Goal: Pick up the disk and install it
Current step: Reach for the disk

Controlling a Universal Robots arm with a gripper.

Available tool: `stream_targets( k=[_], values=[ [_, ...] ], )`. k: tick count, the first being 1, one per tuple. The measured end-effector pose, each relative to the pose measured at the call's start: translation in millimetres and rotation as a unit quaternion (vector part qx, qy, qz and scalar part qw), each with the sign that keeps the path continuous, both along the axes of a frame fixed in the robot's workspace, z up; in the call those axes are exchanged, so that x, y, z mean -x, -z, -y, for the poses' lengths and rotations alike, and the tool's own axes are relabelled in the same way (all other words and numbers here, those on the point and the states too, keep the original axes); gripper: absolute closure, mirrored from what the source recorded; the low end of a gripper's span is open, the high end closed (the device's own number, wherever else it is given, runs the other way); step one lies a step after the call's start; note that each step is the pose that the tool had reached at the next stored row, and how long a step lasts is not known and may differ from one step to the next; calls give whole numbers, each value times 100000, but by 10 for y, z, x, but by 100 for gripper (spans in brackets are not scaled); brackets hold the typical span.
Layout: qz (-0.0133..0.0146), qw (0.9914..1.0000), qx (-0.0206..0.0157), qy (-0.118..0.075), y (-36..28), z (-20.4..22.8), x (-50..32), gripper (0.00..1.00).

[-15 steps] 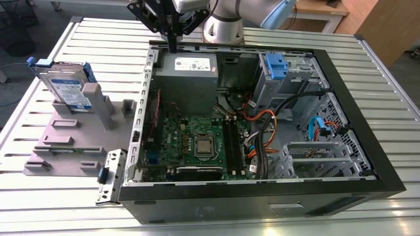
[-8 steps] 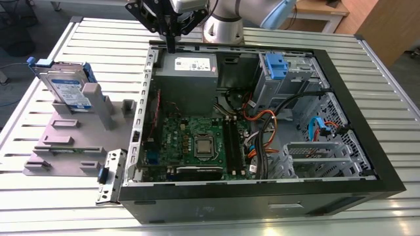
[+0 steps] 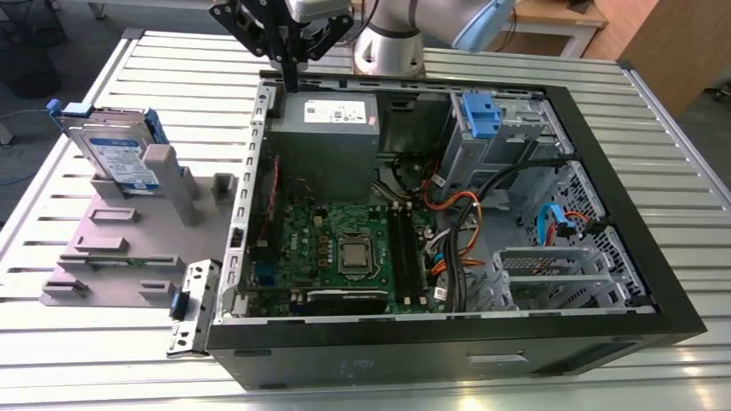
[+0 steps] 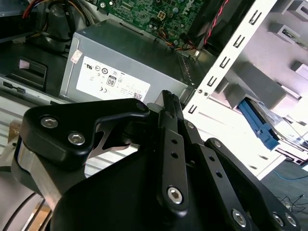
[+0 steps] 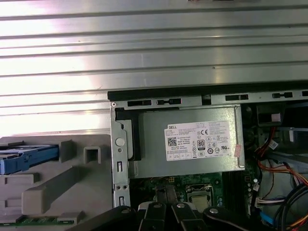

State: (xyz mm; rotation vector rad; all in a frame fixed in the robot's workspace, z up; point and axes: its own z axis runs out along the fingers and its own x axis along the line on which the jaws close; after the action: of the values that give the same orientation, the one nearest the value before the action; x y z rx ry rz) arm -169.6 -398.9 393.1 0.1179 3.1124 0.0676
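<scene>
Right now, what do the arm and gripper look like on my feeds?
The arm is a silver-grey tube with rounded joints and a light blue joint cap. The gripper is matte black, built of jointed bar links fastened with silver hex screws on a bare metal base, and it narrows to a slim tip.

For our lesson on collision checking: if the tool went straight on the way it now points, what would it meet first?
Most likely the grey power supply, close to the case wall: the tool points down over that corner. Depth is unclear.
</scene>
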Motion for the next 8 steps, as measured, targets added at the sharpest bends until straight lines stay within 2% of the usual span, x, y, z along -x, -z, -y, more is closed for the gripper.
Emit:
stream_targets(
  k=[8],
  values=[
    [2,100000,-1,4,2,0,134,89]
  ],
)
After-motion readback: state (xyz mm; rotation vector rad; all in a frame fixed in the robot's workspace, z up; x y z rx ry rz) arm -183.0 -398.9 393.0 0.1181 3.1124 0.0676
